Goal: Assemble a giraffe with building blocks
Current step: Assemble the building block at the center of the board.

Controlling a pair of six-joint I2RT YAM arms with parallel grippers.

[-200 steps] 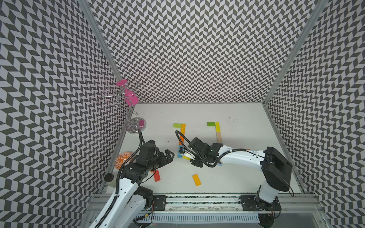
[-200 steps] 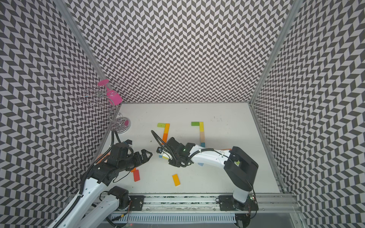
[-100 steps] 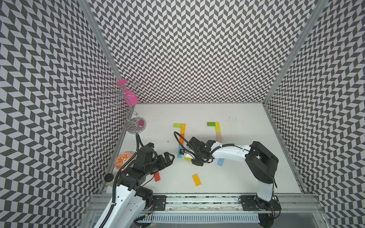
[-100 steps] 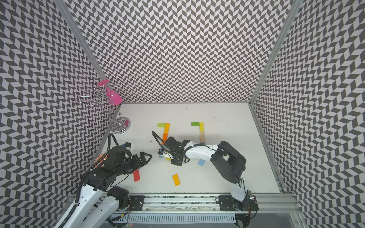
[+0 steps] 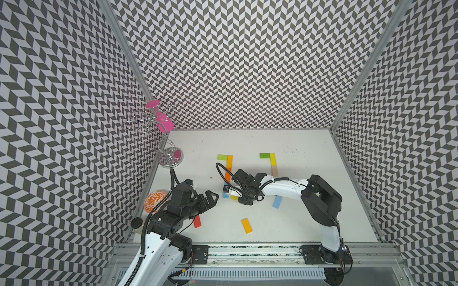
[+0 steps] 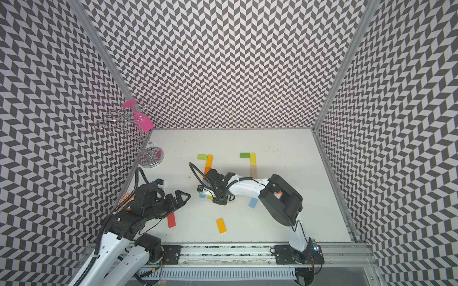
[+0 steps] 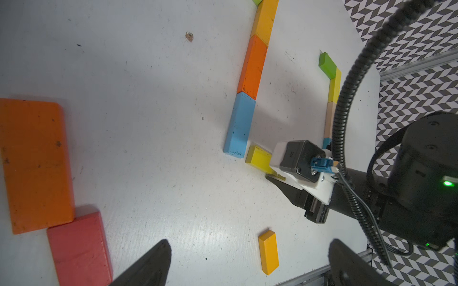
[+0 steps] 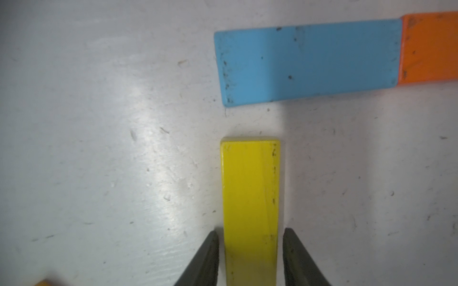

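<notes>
A column of building blocks lies flat: green (image 5: 222, 157), amber (image 5: 230, 160), orange (image 5: 227, 174) and blue (image 8: 307, 62). A yellow block (image 8: 251, 198) lies crosswise just short of the blue one's end, not touching it. My right gripper (image 8: 250, 237) straddles this yellow block, open, with a thin gap at each fingertip (image 8: 210, 252). A second column runs green (image 5: 264, 155), yellow (image 5: 272, 159) and tan (image 5: 274, 170). My left gripper (image 5: 209, 198) hovers wide open and empty above a red block (image 5: 197, 221).
Loose blocks lie around: light blue (image 5: 277, 201), amber (image 5: 246, 225) near the front, and a large orange one (image 7: 34, 163) touching the red. An orange-patterned bowl (image 5: 155, 201) and a wire stand (image 5: 171, 156) sit by the left wall.
The right gripper moved left with the yellow block, set it down by the blue block's end and parted its jaws. The left arm drew back slightly toward the front.
</notes>
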